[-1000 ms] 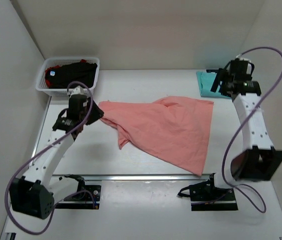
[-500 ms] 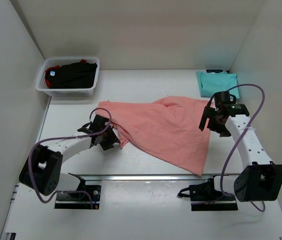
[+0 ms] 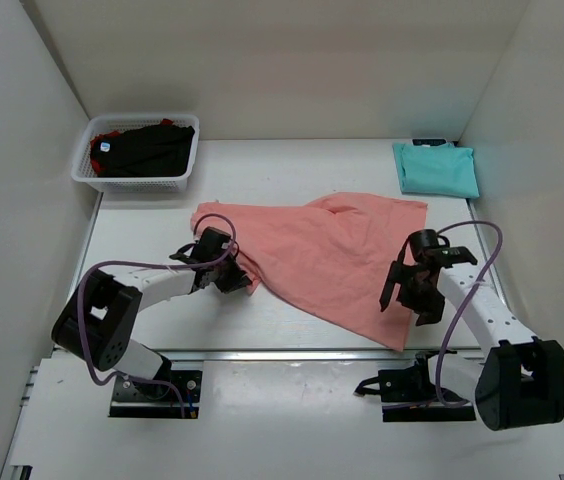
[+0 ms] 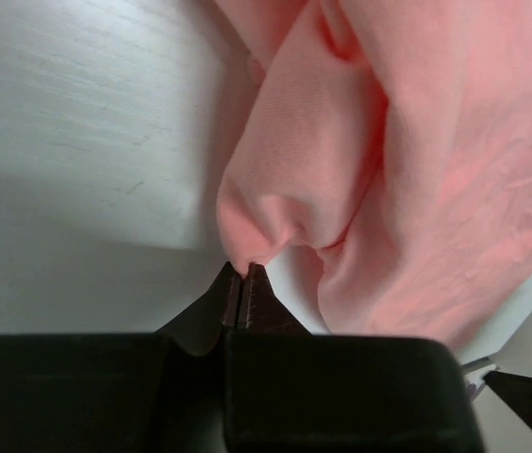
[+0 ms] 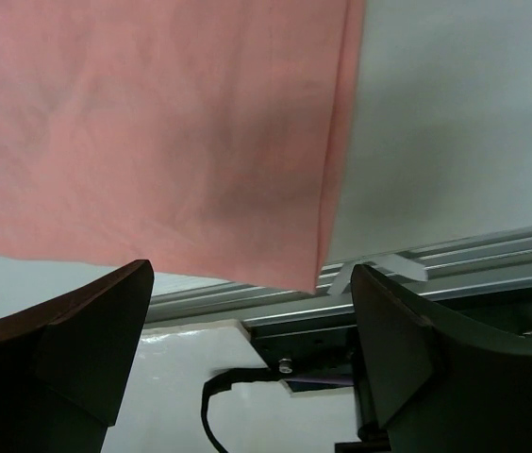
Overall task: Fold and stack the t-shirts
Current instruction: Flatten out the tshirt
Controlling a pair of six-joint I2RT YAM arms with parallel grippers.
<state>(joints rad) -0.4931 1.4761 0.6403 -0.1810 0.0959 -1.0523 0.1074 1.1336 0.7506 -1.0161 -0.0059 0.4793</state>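
The pink t-shirt (image 3: 332, 255) lies rumpled and unfolded in the middle of the table (image 3: 292, 180), so folding looks barely begun. A teal t-shirt (image 3: 436, 168) sits folded at the far right corner, and a black t-shirt (image 3: 147, 148) waits in the basket (image 3: 132, 184). The left gripper (image 4: 243, 283) is pinched tight on the pink t-shirt's left fold. The right gripper (image 3: 409, 297) hovers, jaws apart, over its near right corner.

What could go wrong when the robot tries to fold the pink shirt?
1. The left jaws are shut on just a tiny tip of the pink shirt, so it might slip out when pulled.
2. The right jaws are open over the shirt's near corner, right by the metal rail; they might miss the cloth or bump the rail.
3. The shirt is bunched up, so the fold may come out crooked.
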